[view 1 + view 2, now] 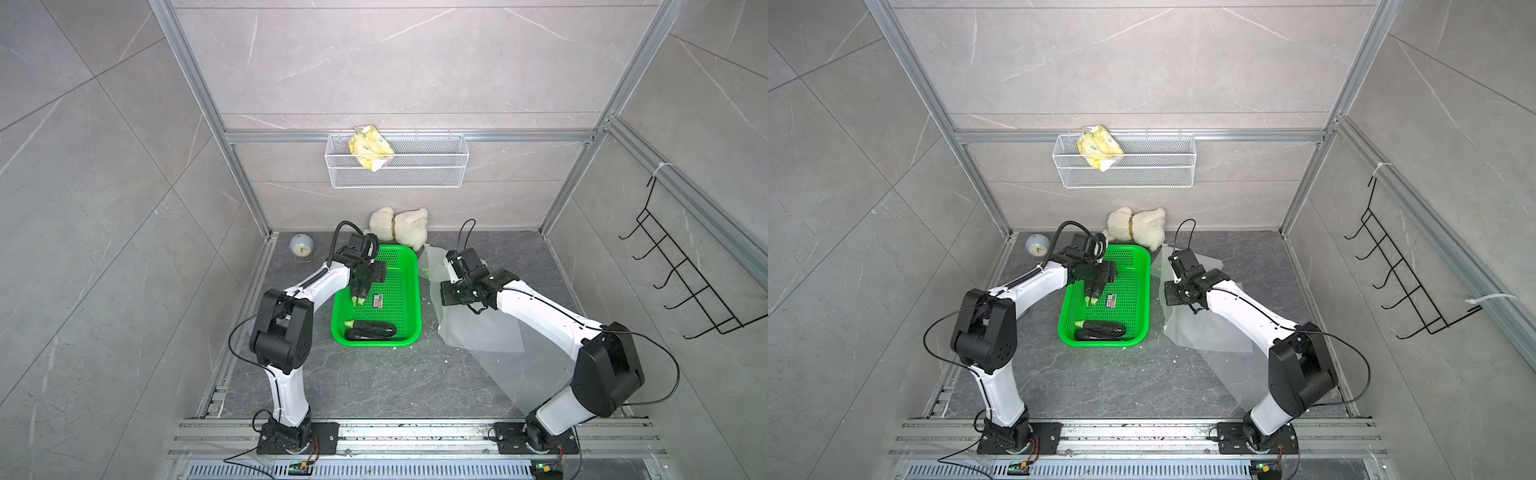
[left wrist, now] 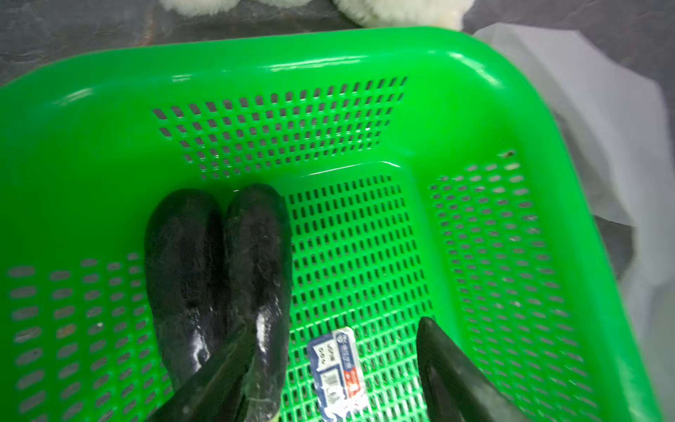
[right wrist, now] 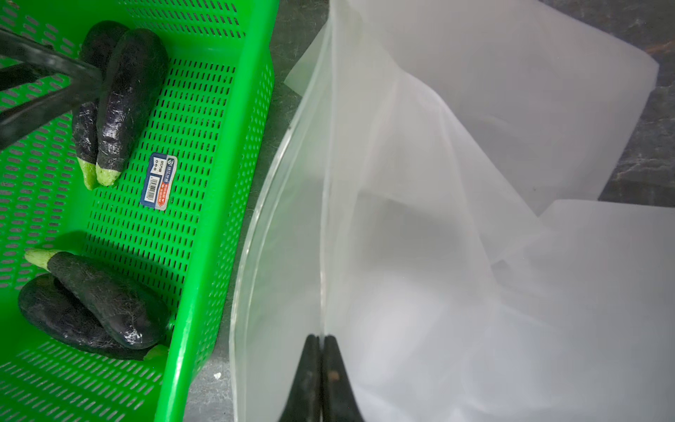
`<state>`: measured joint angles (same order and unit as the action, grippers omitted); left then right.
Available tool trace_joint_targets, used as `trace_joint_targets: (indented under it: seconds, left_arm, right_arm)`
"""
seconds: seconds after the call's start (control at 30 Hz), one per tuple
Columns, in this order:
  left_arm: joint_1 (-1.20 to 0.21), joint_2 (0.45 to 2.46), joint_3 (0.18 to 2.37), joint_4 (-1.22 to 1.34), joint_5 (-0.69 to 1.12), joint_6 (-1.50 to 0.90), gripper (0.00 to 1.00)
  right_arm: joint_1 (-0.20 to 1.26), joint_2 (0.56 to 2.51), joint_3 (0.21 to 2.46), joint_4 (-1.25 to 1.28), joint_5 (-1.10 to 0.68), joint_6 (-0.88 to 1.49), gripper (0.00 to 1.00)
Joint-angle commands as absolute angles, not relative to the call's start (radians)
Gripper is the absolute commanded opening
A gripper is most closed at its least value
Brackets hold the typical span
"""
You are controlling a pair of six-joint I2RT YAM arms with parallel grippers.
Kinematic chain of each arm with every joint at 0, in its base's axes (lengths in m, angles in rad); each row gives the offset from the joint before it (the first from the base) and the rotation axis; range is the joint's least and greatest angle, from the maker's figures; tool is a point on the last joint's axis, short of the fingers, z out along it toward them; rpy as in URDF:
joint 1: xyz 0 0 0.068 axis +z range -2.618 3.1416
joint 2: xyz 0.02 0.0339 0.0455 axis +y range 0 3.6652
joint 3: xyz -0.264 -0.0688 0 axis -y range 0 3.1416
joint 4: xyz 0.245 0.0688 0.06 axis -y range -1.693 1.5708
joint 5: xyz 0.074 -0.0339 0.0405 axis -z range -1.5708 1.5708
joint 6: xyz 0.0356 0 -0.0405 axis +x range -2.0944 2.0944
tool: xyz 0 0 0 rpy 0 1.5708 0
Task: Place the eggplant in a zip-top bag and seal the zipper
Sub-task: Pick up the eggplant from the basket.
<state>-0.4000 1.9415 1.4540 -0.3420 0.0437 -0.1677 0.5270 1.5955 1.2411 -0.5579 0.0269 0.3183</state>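
Pose: left gripper (image 1: 360, 296) angled down into the green perforated plastic basket (image 1: 418, 299), fingers released, holding nothing; right gripper (image 3: 321, 341) clenched on the rim of the clear frosted zip-top bag (image 3: 456, 164).
Four dark purple eggplants (image 3: 128, 91), pale green tips, all in the basket as two pairs; one pair at the left fingers (image 2: 219, 376); bag on the grey tabletop (image 1: 374, 382) beside the basket; blue-white-red barcode sticker (image 3: 159, 181) on the basket floor, text unreadable.

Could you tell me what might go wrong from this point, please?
1. The two eggplants under the left gripper lie pressed together; its open jaws may catch both or slip off.
2. The right gripper pinches the zip-top bag at one point only, so its limp mouth could sag shut before an eggplant arrives.
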Motion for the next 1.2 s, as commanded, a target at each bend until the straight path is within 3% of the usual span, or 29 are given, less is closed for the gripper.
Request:
trace_joint_targets:
  seconds: [0.0, 0.23, 0.6, 0.9, 1.03, 1.17]
  left_arm:
    - [-0.397, 2.006, 1.528, -0.389, -0.045, -0.126, 0.71]
    - [-0.396, 2.035, 1.529, -0.365, -0.114, -0.136, 0.71]
    - [-0.396, 2.119, 1.557, -0.384, 0.012, -0.178, 0.67]
    - [-0.396, 2.138, 1.576, -0.404, 0.015, -0.184, 0.48]
    - [-0.396, 2.101, 1.559, -0.398, 0.031, -0.193, 0.29]
    - [-0.396, 2.051, 1.546, -0.393, 0.07, -0.198, 0.26]
  right_arm:
    - [0.526, 1.586, 1.223, -0.552, 0.014, 0.314, 0.0]
    - [0.523, 1.578, 1.212, -0.546, 0.002, 0.32, 0.0]
    - [0.522, 1.578, 1.211, -0.542, -0.006, 0.322, 0.0]
    - [0.522, 1.567, 1.205, -0.541, -0.005, 0.322, 0.0]
    - [0.522, 1.565, 1.204, -0.542, -0.004, 0.321, 0.0]
    - [0.516, 1.56, 1.203, -0.539, -0.013, 0.317, 0.0]
